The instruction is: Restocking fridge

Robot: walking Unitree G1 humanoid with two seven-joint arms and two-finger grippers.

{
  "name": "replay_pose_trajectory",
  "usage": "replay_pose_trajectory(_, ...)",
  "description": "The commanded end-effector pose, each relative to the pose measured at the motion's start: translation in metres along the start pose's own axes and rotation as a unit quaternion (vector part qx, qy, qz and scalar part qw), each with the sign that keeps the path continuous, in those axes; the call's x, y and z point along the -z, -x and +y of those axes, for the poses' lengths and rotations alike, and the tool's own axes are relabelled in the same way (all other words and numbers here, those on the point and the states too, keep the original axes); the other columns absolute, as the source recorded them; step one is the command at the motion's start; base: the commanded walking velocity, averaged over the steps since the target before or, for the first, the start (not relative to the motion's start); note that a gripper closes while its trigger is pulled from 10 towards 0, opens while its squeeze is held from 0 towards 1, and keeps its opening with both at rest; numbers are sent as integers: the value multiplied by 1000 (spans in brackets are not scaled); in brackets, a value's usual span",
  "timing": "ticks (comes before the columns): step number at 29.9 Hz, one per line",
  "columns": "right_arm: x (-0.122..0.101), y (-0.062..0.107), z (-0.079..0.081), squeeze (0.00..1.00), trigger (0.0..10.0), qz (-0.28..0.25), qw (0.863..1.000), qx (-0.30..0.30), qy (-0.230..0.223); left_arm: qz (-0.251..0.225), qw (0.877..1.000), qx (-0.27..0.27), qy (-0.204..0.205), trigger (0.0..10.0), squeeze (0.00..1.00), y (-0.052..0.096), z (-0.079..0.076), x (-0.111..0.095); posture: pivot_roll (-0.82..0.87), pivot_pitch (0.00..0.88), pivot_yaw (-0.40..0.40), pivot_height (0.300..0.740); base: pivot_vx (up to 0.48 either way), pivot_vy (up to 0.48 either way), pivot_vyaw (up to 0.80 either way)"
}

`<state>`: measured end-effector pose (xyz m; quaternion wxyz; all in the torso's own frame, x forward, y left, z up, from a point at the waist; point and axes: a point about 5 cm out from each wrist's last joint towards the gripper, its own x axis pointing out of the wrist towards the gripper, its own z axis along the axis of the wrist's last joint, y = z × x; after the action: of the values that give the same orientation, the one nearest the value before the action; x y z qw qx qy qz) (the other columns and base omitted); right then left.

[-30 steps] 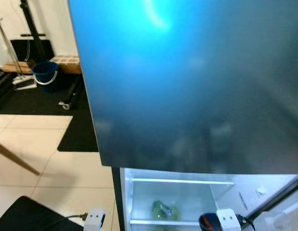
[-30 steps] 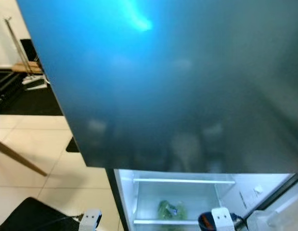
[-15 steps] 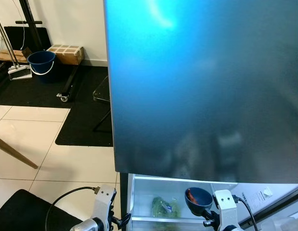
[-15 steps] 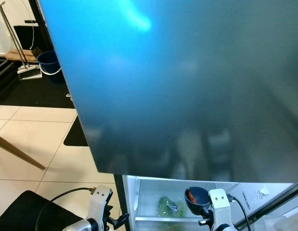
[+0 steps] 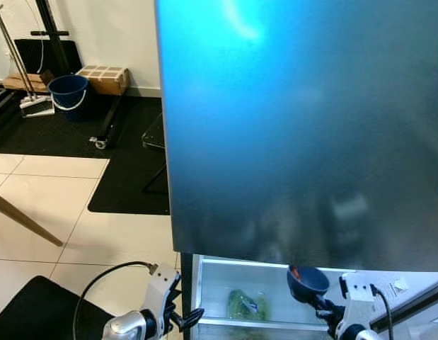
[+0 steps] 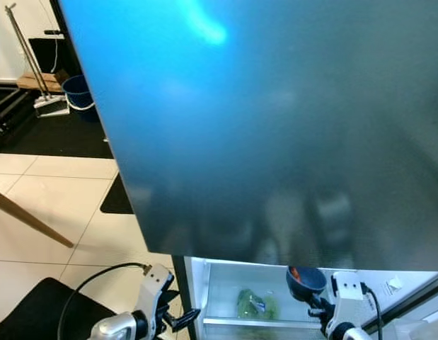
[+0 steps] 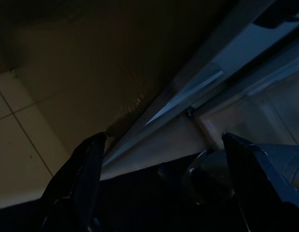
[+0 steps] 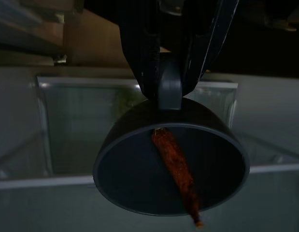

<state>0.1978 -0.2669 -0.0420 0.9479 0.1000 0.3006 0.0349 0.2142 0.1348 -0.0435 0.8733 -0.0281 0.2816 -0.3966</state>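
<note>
Blue-grey and glossy, the fridge door [image 5: 303,127] spans most of the head view, and below its lower edge the lit fridge compartment [image 5: 264,297] stands open. Inside that compartment, near the middle of the shelf, lies a bag of greens [image 5: 245,304]. Just in front of the compartment, to the right, the right gripper [image 8: 171,82] clamps the handle of a dark bowl [image 8: 171,166] with a carrot [image 8: 178,171] inside. Left of the compartment, the left gripper [image 7: 161,188] hangs with fingers spread, empty.

At ten o'clock we see a blue bucket [image 5: 67,93] on the black mat [image 5: 56,134], a cardboard box [image 5: 105,78] just beside it.
</note>
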Motion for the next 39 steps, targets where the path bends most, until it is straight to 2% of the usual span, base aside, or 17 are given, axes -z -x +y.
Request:
replay_pose_trajectory(1,-1,2,-4,0,10000,-4,1000,5,-7,5,1000,20,-11,10000,0,0,-4,2,75,0,-35,740,0,0,0)
replay_pose_trajectory(5,-1,3,-5,0,10000,-4,1000,8,-9,3,1000,12,10,10000,0,5,-4,9,72,0,-29,740,0,0,0)
replay_pose_trajectory(6,1,3,-5,0,10000,-2,1000,10,-11,-5,999,0,39,10000,0,12,-1,15,72,0,-27,740,0,0,0)
replay_pose_trajectory(8,2,4,-5,0,10000,-1,1000,12,-13,-12,998,-3,56,10000,0,18,1,19,72,0,-27,740,0,0,0)
replay_pose_trajectory(11,2,4,-6,0,10000,0,1000,12,-14,-15,998,0,60,10000,0,20,2,20,72,0,-27,740,0,0,0)
replay_pose_trajectory(12,3,4,-6,0,10000,2,1000,13,-14,-22,997,22,65,10000,0,23,1,20,74,0,-24,740,0,0,0)
replay_pose_trajectory(13,4,4,-6,0,10000,5,1000,13,-13,-30,995,75,58,10000,0,29,-3,20,78,0,-23,740,0,0,0)
replay_pose_trajectory(14,4,4,-6,0,10000,5,1000,13,-13,-30,995,75,58,10000,0,29,-3,20,78,0,-23,740,0,0,0)
replay_pose_trajectory(15,4,4,-6,0,10000,6,1000,13,-13,-28,992,112,46,10000,0,31,-7,19,79,0,-22,740,0,0,0)
replay_pose_trajectory(19,4,4,-6,0,10000,8,1000,16,-10,-28,989,136,43,10000,0,28,-11,16,80,0,-21,740,0,0,0)
replay_pose_trajectory(23,5,4,-5,0,10000,11,1000,18,-10,-13,989,138,42,10000,0,24,-13,18,79,0,-23,740,0,0,0)
replay_pose_trajectory(25,6,3,-4,0,10000,15,1000,19,-9,0,992,121,41,10000,0,22,-14,22,79,0,-23,740,0,0,0)
replay_pose_trajectory(30,9,3,-3,0,10000,21,1000,18,-8,22,991,123,52,10000,0,24,-19,32,76,0,-24,740,-52,0,0)
replay_pose_trajectory(39,10,3,-2,0,10000,24,1000,19,-7,23,992,114,56,10000,0,25,-17,32,82,0,-25,740,-180,0,0)
